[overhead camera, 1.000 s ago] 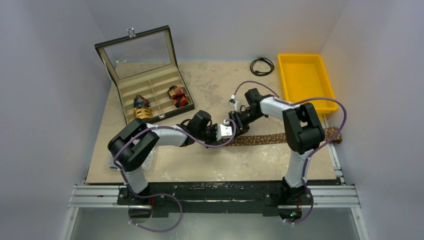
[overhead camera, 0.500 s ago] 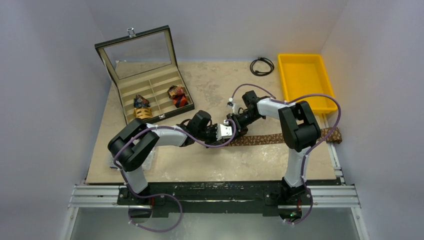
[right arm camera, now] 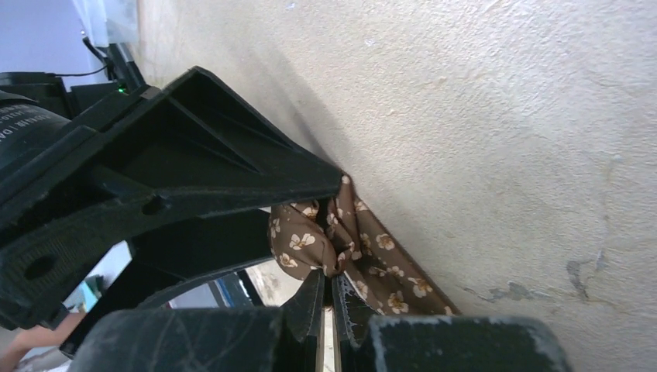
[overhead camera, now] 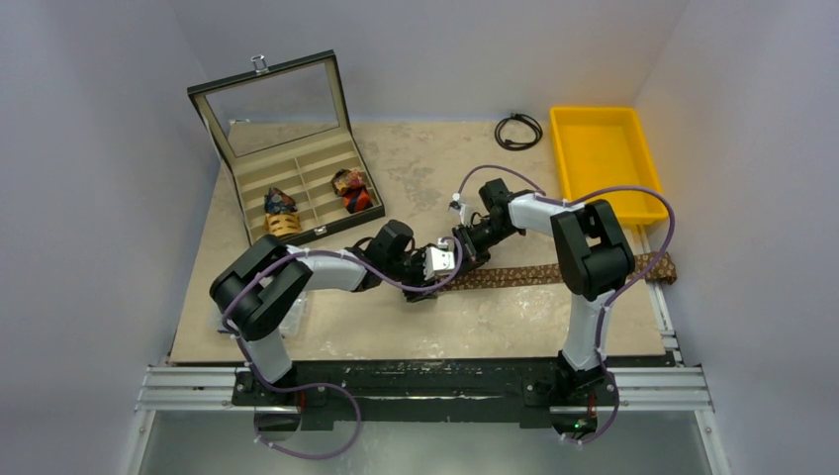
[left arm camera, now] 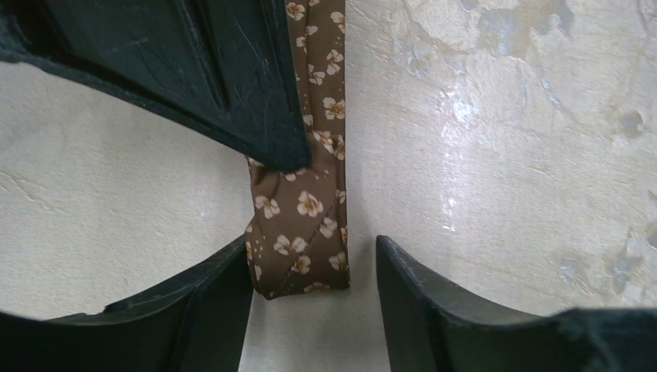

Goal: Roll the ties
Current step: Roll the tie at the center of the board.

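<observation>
Brown tie (overhead camera: 539, 273) lies stretched along your table (overhead camera: 396, 327). Its folded end sits between the parted jaws of your left gripper (left arm camera: 311, 256), one finger touching its edge. Your right gripper (right arm camera: 329, 291) is clenched on the fabric just beyond.

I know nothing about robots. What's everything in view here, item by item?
brown tie: one, brown with pale flowers, flat across the table's near middle, left end folded
rolled ties: four, dark blue, yellow tiger-striped, red-yellow patterned and red-orange, in the case's compartments
case: one, black, glass lid open, far left
cable loop: one, black, far edge
tray: one, yellow, far right
clear packet: one, near left, mostly hidden under the left arm
table: one, mottled beige
left gripper: one, black, open, astride the tie's folded end
right gripper: one, black, shut, pinching the tie
</observation>
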### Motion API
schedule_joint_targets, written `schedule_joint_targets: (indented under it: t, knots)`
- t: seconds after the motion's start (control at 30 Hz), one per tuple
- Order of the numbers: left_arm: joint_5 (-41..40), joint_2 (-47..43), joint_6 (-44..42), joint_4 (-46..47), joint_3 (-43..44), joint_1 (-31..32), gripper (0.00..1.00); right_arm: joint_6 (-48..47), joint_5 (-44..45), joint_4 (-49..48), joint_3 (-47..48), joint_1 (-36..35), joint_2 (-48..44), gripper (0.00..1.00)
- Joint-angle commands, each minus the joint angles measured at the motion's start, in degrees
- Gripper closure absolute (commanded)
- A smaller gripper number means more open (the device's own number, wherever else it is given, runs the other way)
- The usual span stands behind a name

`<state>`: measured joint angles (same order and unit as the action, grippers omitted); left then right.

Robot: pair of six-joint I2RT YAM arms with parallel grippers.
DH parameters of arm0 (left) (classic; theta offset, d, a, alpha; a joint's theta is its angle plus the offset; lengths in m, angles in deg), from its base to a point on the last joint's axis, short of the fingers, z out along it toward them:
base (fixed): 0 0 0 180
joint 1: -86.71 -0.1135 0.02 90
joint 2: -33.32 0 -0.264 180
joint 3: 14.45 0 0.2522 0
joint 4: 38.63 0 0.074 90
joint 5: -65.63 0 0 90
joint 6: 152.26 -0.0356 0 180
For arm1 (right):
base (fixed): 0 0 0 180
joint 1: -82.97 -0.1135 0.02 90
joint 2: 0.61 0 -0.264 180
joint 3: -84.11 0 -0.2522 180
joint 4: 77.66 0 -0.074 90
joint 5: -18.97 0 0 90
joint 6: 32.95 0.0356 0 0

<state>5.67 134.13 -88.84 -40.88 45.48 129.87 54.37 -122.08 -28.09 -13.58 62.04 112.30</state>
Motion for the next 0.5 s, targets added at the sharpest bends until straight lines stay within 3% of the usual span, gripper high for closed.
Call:
schedule_joint_targets:
  t: [0.0, 0.23, 0.47]
  knots:
    - [4.9, -3.04, 1.64, 0.56, -3.28, -1.31, 0.42, -1.27, 4.39, -0.86, -0.37, -0.13, -0.93, 1.0]
    - [5.24, -5.6, 4.43, 6.24, -4.31, -1.5, 0.35, -1.44, 5.69, -1.59, -0.75, -0.11, -0.8, 1.0]
    - [1.99, -8.21, 10.35, 12.98, -5.41, -2.08, 0.21, -1.36, 3.12, -1.19, -0.19, -0.2, -3.42, 1.0]
